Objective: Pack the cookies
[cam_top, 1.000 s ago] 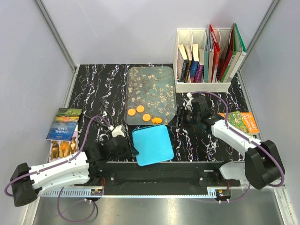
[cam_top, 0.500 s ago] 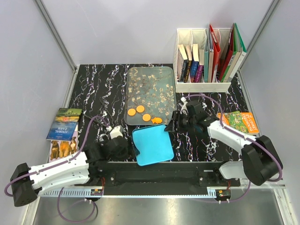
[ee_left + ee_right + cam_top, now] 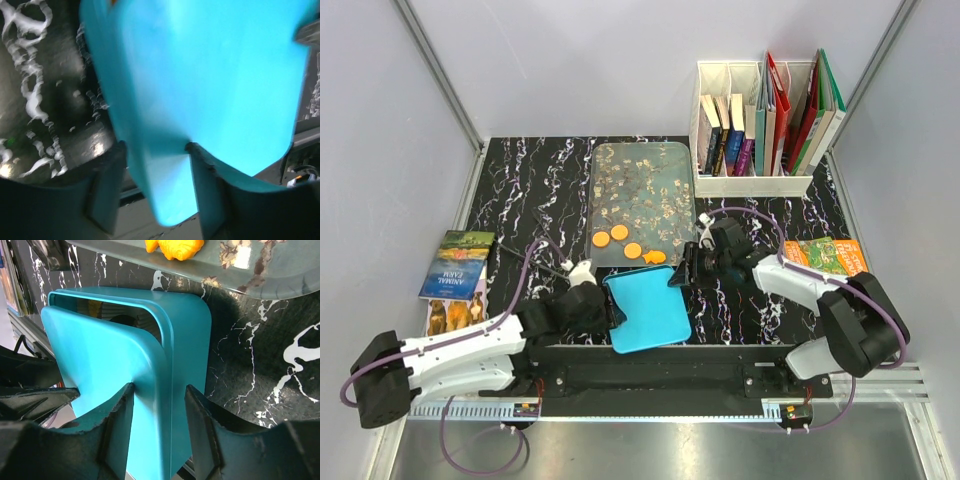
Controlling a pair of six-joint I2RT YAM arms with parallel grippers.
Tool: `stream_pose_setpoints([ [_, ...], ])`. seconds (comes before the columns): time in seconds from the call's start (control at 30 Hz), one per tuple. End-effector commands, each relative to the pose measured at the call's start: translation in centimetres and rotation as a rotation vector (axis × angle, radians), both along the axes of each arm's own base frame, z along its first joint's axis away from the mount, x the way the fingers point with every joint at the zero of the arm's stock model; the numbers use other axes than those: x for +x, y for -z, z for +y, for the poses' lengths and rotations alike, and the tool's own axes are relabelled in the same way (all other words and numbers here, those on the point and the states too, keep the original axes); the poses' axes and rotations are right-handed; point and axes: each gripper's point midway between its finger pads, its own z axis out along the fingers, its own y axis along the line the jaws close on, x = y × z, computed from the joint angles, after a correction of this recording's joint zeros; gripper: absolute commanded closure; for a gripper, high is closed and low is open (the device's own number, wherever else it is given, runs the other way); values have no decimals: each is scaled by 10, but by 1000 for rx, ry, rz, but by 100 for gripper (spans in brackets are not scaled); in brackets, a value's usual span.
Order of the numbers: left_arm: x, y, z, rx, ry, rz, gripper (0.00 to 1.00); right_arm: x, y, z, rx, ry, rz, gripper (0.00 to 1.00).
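Several orange cookies [image 3: 619, 232] lie on the near end of a glass tray [image 3: 596, 200]; one shows in the right wrist view [image 3: 175, 247]. A teal box [image 3: 650, 310] lies in front of the tray, its lid [image 3: 100, 365] slightly ajar above the box wall [image 3: 187, 340]. My left gripper [image 3: 610, 312] is at the box's left edge, half open and straddling the lid's edge [image 3: 165, 185]. My right gripper [image 3: 680, 272] is at the box's far right corner, fingers open and straddling the lid's right edge [image 3: 160, 400]. No green, pink or black cookie shows.
A white organiser with books [image 3: 755, 130] stands at the back right. A picture book [image 3: 458, 262] and a second one [image 3: 450, 315] lie at the left, another [image 3: 832, 258] at the right. A black rail [image 3: 650, 375] runs along the near edge.
My right gripper has moved left and down from beside the organiser to the box's far right corner. My left gripper has pushed right against the box's left edge.
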Motion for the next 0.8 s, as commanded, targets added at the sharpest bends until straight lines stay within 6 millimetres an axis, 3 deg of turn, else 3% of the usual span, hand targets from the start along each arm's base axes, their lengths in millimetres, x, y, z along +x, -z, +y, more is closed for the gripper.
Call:
stream_pose_setpoints([
  [0.0,4,23,12,113,44,8,52,-3,1,7,31,-24,-15,51],
  [0.17,11,25,1,99,76,2,64,-7,6,5,39,-14,-2,54],
  [0.43,18,26,-13,143,170,-2,65,-15,4,8,87,-8,10,59],
  [0.57,23,22,-15,146,159,-9,63,-18,1,7,94,-2,5,59],
  [0.7,27,12,-12,141,133,-23,47,-16,-9,7,101,4,-20,56],
  [0.77,27,7,-8,137,115,-33,45,-12,-14,8,101,7,-32,56],
])
